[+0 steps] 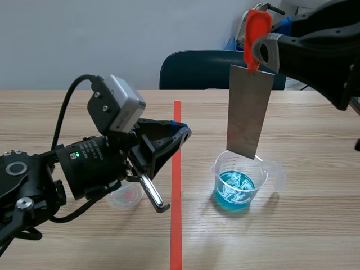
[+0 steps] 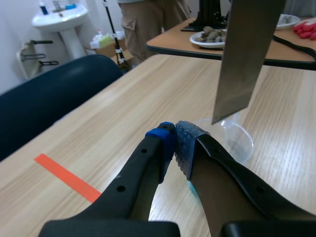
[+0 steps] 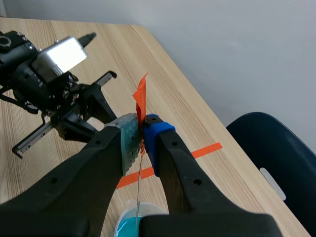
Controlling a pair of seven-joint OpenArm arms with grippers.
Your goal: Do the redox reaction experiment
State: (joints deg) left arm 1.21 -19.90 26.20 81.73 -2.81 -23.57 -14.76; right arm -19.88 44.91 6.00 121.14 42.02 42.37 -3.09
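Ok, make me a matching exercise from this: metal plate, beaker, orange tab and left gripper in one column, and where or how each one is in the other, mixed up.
Column one
1. metal plate
2. beaker
3. orange tab
4. left gripper

Column two
A. fingers shut on nothing
B. holds blue liquid
C. pinched by the fingers of the right gripper
D. hangs upright over the beaker

Pairs: 1-D, 2-B, 3-C, 4-A
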